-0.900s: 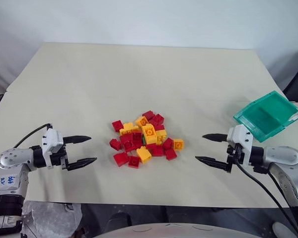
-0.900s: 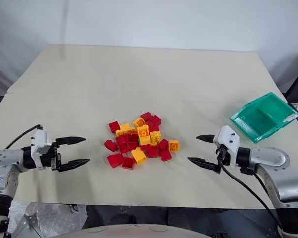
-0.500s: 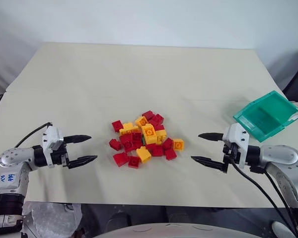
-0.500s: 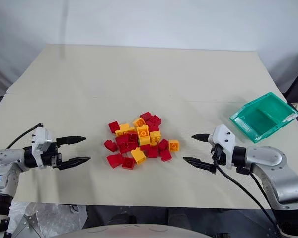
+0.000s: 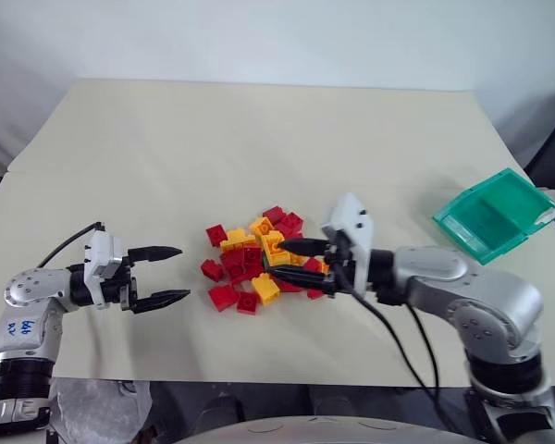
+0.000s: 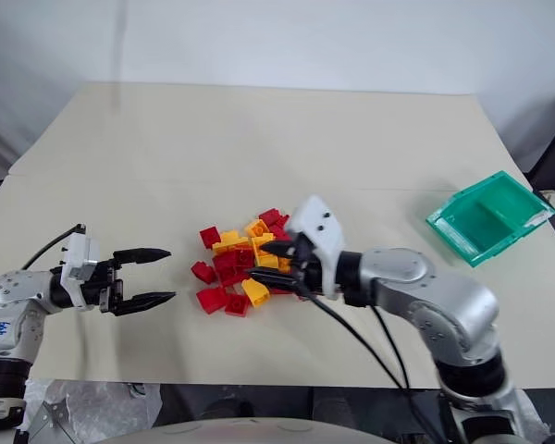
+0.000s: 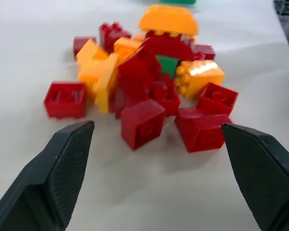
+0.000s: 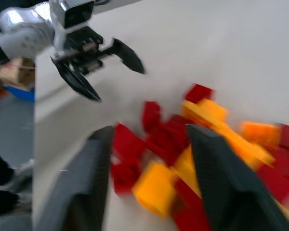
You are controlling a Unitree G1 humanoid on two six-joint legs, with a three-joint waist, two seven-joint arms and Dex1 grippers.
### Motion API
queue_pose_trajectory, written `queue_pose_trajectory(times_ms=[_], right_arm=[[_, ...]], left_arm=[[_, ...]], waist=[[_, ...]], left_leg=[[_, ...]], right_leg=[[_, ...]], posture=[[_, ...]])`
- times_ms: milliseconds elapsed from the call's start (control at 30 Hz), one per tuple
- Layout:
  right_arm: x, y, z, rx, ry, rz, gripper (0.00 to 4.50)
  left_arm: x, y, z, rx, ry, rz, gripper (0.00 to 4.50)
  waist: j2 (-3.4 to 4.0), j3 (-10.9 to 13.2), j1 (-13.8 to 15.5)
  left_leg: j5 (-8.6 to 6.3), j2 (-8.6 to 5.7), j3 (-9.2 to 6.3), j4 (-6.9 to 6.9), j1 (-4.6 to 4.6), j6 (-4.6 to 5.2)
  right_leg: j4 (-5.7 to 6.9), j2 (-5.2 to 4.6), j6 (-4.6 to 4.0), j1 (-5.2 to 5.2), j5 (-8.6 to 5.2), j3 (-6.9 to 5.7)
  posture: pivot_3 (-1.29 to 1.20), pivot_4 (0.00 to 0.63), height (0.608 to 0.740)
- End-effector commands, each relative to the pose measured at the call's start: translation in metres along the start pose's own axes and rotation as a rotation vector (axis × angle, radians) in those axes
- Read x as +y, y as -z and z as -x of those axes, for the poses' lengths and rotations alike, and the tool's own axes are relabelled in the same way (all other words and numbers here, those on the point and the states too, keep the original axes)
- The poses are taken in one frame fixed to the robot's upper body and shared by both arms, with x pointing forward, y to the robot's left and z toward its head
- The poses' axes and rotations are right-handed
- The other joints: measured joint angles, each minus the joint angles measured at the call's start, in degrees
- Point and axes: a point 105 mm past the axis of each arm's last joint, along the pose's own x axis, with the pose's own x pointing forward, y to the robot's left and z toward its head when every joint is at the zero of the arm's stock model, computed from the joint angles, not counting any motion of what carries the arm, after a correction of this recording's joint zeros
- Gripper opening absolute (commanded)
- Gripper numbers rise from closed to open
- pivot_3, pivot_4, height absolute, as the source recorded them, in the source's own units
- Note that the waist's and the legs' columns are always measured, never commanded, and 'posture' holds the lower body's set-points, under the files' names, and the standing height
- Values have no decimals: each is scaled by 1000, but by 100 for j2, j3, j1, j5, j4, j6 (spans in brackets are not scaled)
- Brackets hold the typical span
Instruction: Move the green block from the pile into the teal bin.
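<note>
Left gripper [image 5: 166, 276] spread, empty, left of the pile of red and yellow-orange studded plastic bricks [image 5: 264, 259], right gripper [image 5: 291, 263] partly open over the pile, small dark-green studded brick [image 7: 167, 65] wedged mid-pile, translucent teal rectangular plastic bin [image 5: 495, 215] far right.

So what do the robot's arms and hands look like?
Both arms are shiny silver-grey tubes with black joints. Each hand, left and right, has a white boxy block, two pointed black fingers and a thin black cable. The left arm has blue handwriting.
</note>
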Motion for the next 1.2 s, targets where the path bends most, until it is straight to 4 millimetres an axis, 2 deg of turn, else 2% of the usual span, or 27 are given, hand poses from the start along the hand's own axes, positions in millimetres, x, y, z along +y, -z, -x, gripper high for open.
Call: queue_pose_trajectory(times_ms=[33,133,267,433,500,600,667,833,933,1067,1133,1200], right_arm=[[-2,-2,-16,-10,32,-36,929],[-9,14,-33,54,57,-99,26],[-26,27,-47,63,103,-121,26],[-46,33,-46,62,171,-80,26],[-58,30,-38,45,219,-72,26],[-83,23,-10,20,326,-60,26],[-98,30,6,47,407,-49,26],[-117,43,29,94,504,-16,26],[-116,43,33,95,491,10,26],[-86,12,41,-21,308,50,26],[-73,13,53,1,219,69,26],[-62,19,67,44,141,77,395]], left_arm=[[2,-10,-3,-33,22,-51,4500],[2,-9,-4,-33,50,-46,4500],[4,-9,-6,-33,57,-46,4500],[4,-10,-11,-43,61,-50,4500],[4,-10,-12,-48,59,-53,4500],[7,-10,-14,-55,46,-55,4500],[9,-9,-16,-58,44,-57,4500],[11,-8,-21,-67,46,-60,4500],[12,-8,-23,-70,48,-61,4500],[14,-9,-26,-80,58,-68,4500],[15,-9,-27,-80,61,-67,4500],[15,-9,-28,-81,70,-66,4500]], waist=[[0,0,7],[-3,-2,2],[-2,-2,-15],[-2,-1,-72],[-2,-1,-99],[-2,-1,-93],[-3,-2,-83],[-4,-2,-94],[-2,-1,-113],[4,3,-112],[5,3,-95],[4,2,-80]], left_leg=[[0,-1,1,0,-2,0],[0,-9,2,0,-3,0],[0,-14,6,0,-4,1],[-1,-12,5,0,-5,1],[-1,-11,4,0,-5,1],[-1,-12,3,0,-5,1],[-1,-14,3,1,-4,2],[-2,-13,3,-2,-3,3],[-2,-12,6,-2,-3,3],[-2,-7,5,-2,-2,4],[-2,-7,3,-2,-4,4],[-4,-8,3,-1,-4,7]], right_leg=[[0,-2,1,0,0,0],[11,-7,3,1,2,-1],[9,-6,4,2,2,-2],[9,-1,5,2,2,-3],[10,-1,5,2,2,-3],[11,-2,5,2,3,-4],[10,-4,6,5,3,-4],[1,-2,8,9,4,-4],[4,2,8,6,4,0],[5,7,9,6,4,0],[5,6,9,6,4,-1],[-4,5,10,10,4,-3]], posture=[[0,150,740],[0,150,740],[0,150,740],[0,150,740],[0,150,740],[0,150,740],[0,150,740],[0,150,740],[0,150,740],[0,150,740],[0,150,740],[0,150,740]])
